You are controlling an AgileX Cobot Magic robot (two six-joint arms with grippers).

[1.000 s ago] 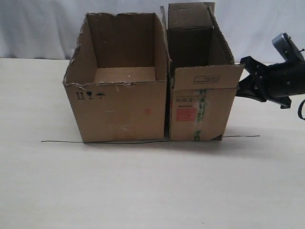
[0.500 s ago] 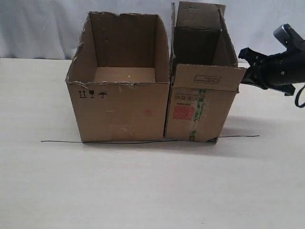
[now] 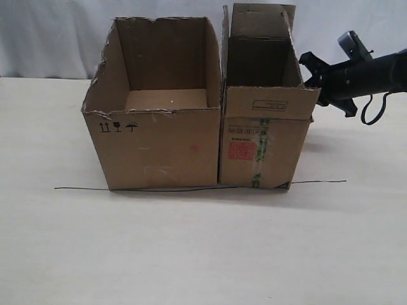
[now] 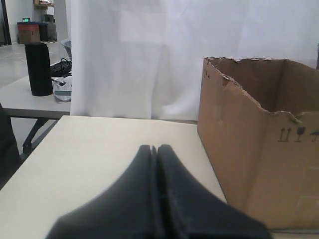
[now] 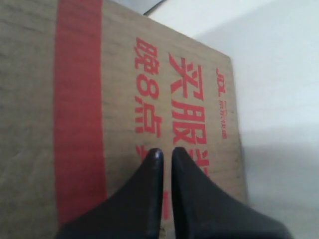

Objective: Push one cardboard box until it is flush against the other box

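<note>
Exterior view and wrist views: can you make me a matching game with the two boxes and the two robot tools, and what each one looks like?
Things:
1. cardboard box
2. other box
3. left tool
4. right tool

Looks:
A. ragged torn top edge, small black symbols
B. shut, with the pale table ahead of it
C. red label and green-striped tape on the front
D. tips nearly together, facing cardboard with big red print

Pairs: 1-C, 2-A, 3-B, 4-D
</note>
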